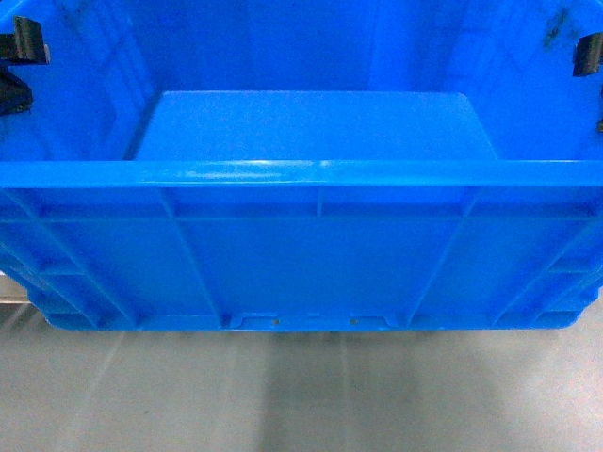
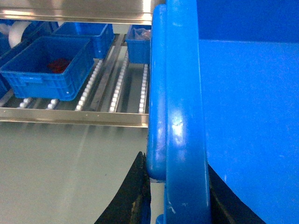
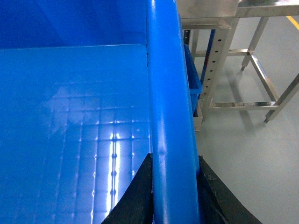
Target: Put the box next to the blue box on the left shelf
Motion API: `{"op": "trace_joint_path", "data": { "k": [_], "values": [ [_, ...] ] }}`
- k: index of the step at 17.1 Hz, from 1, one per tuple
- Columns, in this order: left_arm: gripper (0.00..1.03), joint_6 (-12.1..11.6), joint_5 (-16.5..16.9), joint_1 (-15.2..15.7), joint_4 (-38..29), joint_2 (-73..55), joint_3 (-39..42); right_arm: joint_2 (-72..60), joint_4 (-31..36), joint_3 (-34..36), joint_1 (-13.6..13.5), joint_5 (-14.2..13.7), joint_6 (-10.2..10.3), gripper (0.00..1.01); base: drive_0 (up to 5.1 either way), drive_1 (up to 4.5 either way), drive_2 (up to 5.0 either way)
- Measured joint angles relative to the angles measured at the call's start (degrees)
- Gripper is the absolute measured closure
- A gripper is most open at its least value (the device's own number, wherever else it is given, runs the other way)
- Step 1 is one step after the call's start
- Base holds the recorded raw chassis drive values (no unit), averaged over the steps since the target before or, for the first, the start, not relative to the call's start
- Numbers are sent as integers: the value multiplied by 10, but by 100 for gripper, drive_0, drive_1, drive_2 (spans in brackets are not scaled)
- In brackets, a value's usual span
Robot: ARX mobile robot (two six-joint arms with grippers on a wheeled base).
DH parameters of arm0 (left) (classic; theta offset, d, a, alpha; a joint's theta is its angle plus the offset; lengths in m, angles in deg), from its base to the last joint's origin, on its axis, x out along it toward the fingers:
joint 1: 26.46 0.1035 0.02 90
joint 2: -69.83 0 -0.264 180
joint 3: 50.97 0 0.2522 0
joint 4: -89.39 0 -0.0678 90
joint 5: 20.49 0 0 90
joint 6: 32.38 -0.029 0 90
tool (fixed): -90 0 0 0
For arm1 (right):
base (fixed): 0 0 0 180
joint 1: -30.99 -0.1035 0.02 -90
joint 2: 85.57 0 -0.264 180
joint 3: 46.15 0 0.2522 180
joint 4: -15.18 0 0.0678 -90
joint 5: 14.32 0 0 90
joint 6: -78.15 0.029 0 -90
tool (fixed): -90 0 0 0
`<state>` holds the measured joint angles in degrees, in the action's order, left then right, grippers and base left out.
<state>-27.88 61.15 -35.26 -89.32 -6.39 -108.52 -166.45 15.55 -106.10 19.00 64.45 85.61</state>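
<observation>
The box [image 1: 301, 254], a large bright-blue ribbed crate, fills the head view and is held above the grey floor. My left gripper [image 2: 175, 163] is shut on the rolled rim of its left side, and my right gripper [image 3: 174, 157] is shut on the rim of its right side. Both show at the top corners of the head view, the left gripper [image 1: 21, 56] and the right gripper [image 1: 589, 52]. The left shelf [image 2: 117, 88], with lanes of white rollers, lies ahead and to the left of the crate. A blue box [image 2: 46, 65] with something red inside sits on its left lanes.
Two more blue bins [image 2: 88, 35] [image 2: 138, 44] stand further back on the roller shelf, under a steel tier [image 2: 74, 14]. On the right is a steel frame [image 3: 243, 60] with a blue perforated post [image 3: 210, 60]. Grey floor [image 1: 301, 395] lies below the crate.
</observation>
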Motion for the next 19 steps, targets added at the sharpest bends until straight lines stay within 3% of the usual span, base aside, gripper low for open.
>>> {"op": "trace_joint_path", "data": {
  "k": [17,19],
  "values": [
    [85,0,0,0,2,0,0,0,0,0,0,0,0,83,-504,242,242],
    [85,0,0,5,4,0,0,0,3,0,-7,-1,0,83,0,0,0]
  ]
}}
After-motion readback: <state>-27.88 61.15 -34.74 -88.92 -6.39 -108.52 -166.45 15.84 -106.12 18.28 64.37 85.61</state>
